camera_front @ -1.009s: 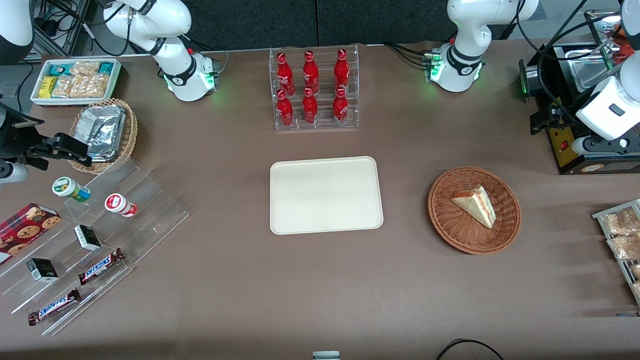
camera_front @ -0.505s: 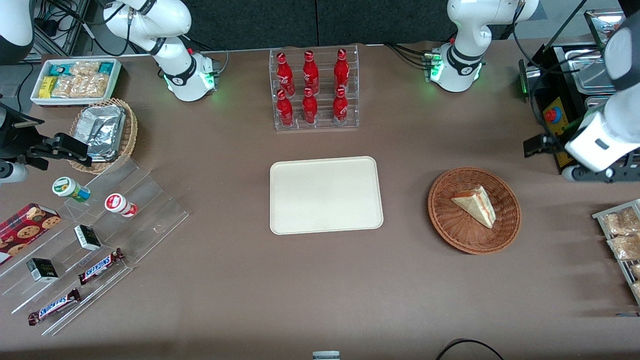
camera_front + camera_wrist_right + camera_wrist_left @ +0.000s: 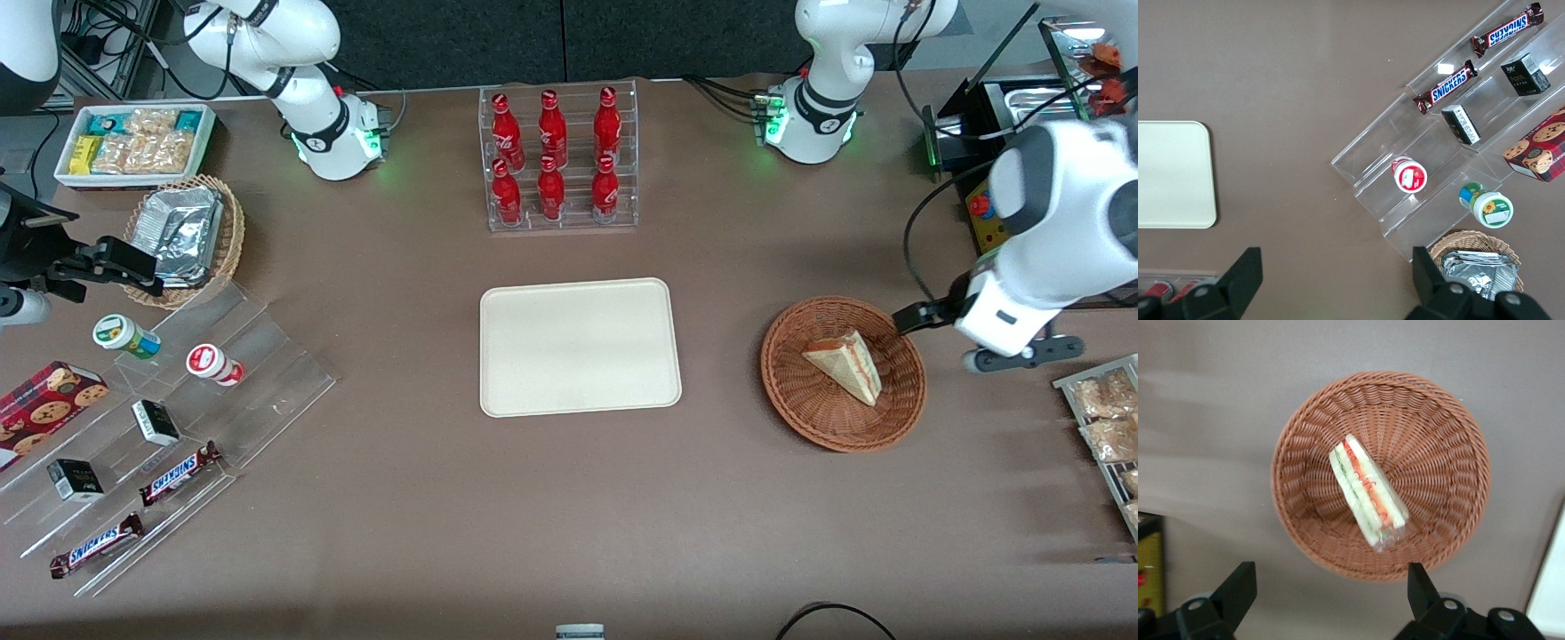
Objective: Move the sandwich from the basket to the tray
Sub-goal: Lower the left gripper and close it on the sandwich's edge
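basket: i've got the reddish-brown wicker basket [image 3: 843,373] toward the working arm's end of the table, and the only thing in it is the sandwich [image 3: 845,363].
sandwich: clear-wrapped wedge lying on its side in the bowl, red and green filling showing along the cut edge in my wrist view [image 3: 1368,489].
tray: cream tray [image 3: 580,347] sits mid-table with nothing on it, well apart from the basket.
bottle rack: clear rack [image 3: 560,158] farther from the front camera than the tray, six red bottles standing in it; i can't read their labels.
tan basket: small wicker basket [image 3: 229,242] toward the parked arm's end, foil packets inside.
white bin: bin [image 3: 133,142] of snack packets just beside it.
writing: "snickers" reads on two bars [image 3: 179,472] on the clear stepped stand.
gripper: my gripper [image 3: 1331,587] hangs high above the basket, fingers spread wide, nothing between them.
sandwich vs gripper: sandwich lies in the basket, apart from both fingertips, no contact.
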Robot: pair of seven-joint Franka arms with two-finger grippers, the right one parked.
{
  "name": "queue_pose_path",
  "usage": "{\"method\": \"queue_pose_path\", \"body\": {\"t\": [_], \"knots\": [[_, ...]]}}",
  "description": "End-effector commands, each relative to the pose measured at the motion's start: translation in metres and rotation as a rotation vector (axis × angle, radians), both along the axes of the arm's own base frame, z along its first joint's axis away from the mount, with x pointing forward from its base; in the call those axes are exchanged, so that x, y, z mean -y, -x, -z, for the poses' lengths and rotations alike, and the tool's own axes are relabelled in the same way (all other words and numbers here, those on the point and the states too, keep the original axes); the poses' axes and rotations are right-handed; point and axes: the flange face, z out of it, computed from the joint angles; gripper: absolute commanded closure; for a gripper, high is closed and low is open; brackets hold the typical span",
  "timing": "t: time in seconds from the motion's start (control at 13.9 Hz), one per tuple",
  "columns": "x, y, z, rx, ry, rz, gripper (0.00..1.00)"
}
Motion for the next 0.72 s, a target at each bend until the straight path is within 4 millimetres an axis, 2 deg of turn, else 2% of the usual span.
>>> {"method": "queue_pose_path", "body": {"t": [0.0,0.22,0.43,0.65], "knots": [[0.006,0.02,0.033,0.031,-0.007,-0.121,0.0],[0.019,0.038,0.08,0.083,-0.008,-0.27,0.0],[0.022,0.035,0.099,0.1,-0.007,-0.393,0.0],[0.037,0.034,0.114,0.114,-0.002,-0.402,0.0]]}}
